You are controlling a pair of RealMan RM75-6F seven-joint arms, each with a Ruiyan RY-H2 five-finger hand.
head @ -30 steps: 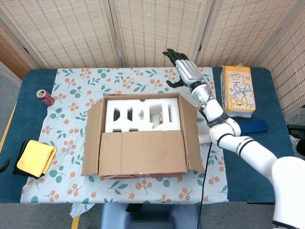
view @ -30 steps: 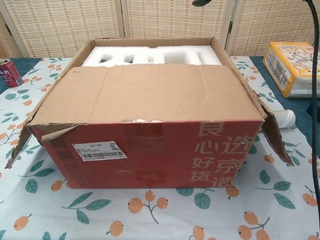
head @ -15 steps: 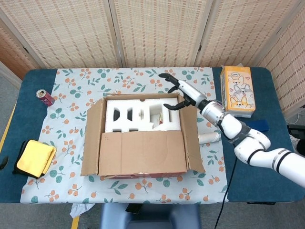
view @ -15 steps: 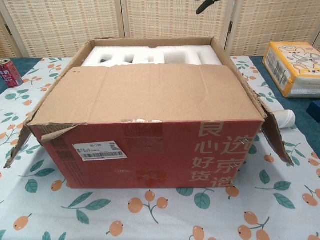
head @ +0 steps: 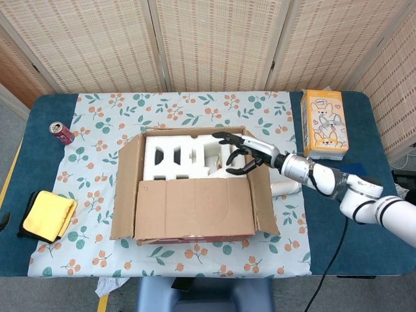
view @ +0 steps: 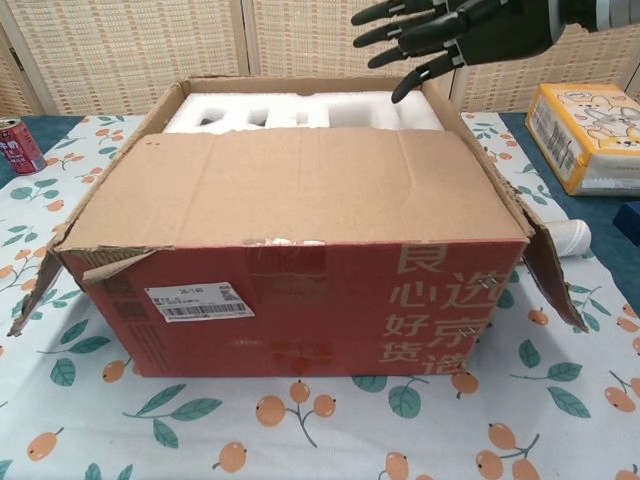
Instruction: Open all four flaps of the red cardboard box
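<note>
Right hand (head: 244, 156) swung down from behind the red cardboard box (view: 300, 300) to over the foam (head: 188, 156), fingers spread, holding nothing — near flap (head: 195, 207) below-left probably next.

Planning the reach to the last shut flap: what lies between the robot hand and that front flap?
White foam in the box; head view shows the right robot hand open above it, the front flap nearer.

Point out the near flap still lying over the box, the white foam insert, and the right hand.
near flap (head: 195, 208), head view, middle of its brown top face
foam insert (head: 175, 156), head view, white upper surface
right hand (view: 455, 30), chest view, dark palm
</note>
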